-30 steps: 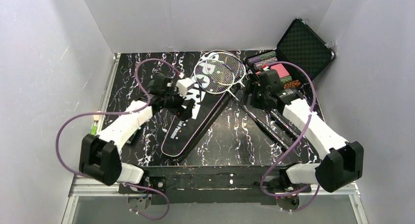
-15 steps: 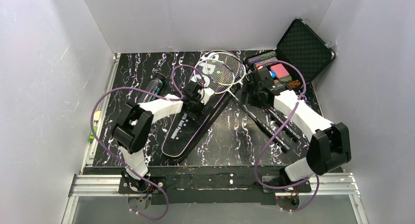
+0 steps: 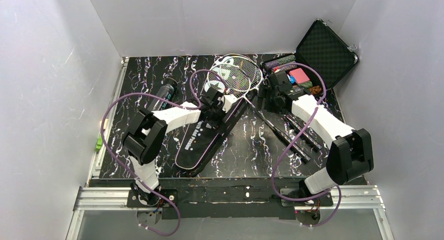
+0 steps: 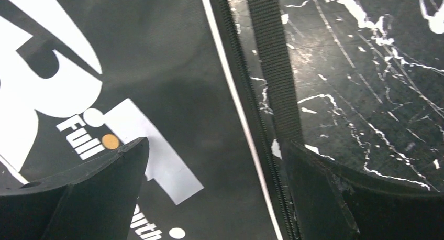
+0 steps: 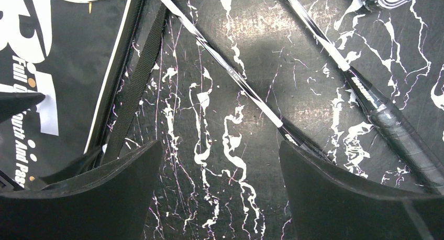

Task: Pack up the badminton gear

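Note:
The long black bag (image 3: 201,130) with white lettering lies diagonally mid-table. Two white-strung rackets (image 3: 236,75) rest with their heads on the bag's far end and their shafts (image 3: 277,127) running to the near right. My left gripper (image 3: 219,99) is open and low over the bag (image 4: 157,67), its jaws straddling the zipper edge (image 4: 246,119) and strap (image 4: 272,67). My right gripper (image 3: 273,96) is open and empty over bare table between the strap (image 5: 136,83) and a racket shaft (image 5: 230,72). The black teal-printed tube (image 3: 163,90) lies at the left. No shuttlecocks are in view.
An open black case of coloured poker chips (image 3: 314,56) stands at the far right corner, just behind my right arm. A second racket's shaft and wrapped grip (image 5: 398,130) lie right of my right gripper. A small green and beige item (image 3: 99,140) sits at the table's left edge.
My left arm has swung right across the bag to its right edge near the racket heads, uncovering the tube. My right arm has reached slightly farther forward. Both grippers stay open.

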You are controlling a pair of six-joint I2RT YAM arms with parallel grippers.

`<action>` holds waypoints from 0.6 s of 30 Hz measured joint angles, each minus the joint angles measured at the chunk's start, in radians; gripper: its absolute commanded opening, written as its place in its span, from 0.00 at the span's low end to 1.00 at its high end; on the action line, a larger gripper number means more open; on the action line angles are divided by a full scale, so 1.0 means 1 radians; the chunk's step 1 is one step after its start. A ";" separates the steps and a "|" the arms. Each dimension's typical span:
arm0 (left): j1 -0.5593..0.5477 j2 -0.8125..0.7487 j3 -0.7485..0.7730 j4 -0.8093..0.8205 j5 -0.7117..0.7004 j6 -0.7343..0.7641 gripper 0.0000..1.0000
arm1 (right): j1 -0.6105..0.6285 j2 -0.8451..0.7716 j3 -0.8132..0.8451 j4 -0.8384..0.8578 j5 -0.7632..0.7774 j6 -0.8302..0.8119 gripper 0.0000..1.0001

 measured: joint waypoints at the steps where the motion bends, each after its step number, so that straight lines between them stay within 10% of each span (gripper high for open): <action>1: -0.005 0.000 0.000 0.000 0.005 0.000 0.98 | -0.001 0.002 0.000 0.002 -0.001 0.000 0.91; 8: -0.021 0.006 0.000 0.015 -0.024 0.012 0.92 | -0.004 0.018 0.000 0.022 -0.018 0.000 0.90; 18: -0.013 0.050 0.011 0.051 -0.060 0.058 0.21 | -0.008 0.067 0.011 0.024 -0.019 -0.013 0.87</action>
